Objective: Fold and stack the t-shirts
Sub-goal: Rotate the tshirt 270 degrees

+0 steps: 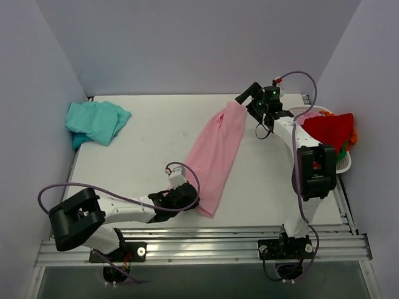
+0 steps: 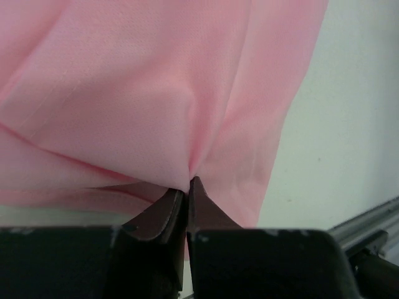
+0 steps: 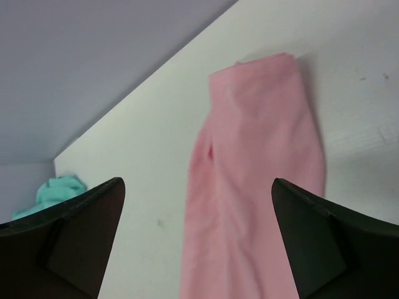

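The light pink t-shirt [image 1: 217, 156] lies as a long narrow strip, running from the table's far middle toward the near edge. My left gripper [image 1: 191, 199] is shut on its near end; in the left wrist view the closed gripper [image 2: 187, 184] pinches a fold of the pink t-shirt [image 2: 156, 93]. My right gripper [image 1: 245, 99] is open just above the shirt's far end, holding nothing. In the right wrist view the right gripper [image 3: 196, 243] has wide-apart fingers [image 3: 81, 230] framing the pink t-shirt [image 3: 262, 187]. The teal t-shirt [image 1: 96, 121] lies crumpled at the far left and also shows in the right wrist view [image 3: 57, 190].
A white basket [image 1: 344, 163] at the table's right edge holds a red garment [image 1: 327, 128] with green and orange cloth under it. Purple walls close in the back and both sides. A metal rail [image 1: 206, 240] runs along the near edge.
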Action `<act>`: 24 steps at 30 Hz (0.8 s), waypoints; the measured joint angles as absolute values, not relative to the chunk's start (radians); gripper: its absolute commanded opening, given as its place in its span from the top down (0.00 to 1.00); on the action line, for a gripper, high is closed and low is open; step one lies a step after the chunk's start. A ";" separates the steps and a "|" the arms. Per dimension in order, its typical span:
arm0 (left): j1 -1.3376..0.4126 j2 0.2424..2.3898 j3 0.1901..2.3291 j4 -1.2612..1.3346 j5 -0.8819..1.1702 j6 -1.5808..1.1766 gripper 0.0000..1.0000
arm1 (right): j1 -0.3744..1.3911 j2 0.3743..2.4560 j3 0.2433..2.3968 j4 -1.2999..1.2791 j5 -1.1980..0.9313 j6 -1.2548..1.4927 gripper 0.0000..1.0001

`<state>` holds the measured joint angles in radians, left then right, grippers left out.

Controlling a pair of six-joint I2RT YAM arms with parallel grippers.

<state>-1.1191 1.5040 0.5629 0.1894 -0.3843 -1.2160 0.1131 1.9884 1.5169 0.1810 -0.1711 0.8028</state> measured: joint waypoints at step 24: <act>-0.111 2.542 2.320 -0.533 -0.198 -0.645 0.95 | 0.257 1.452 1.085 0.194 -0.076 0.776 0.00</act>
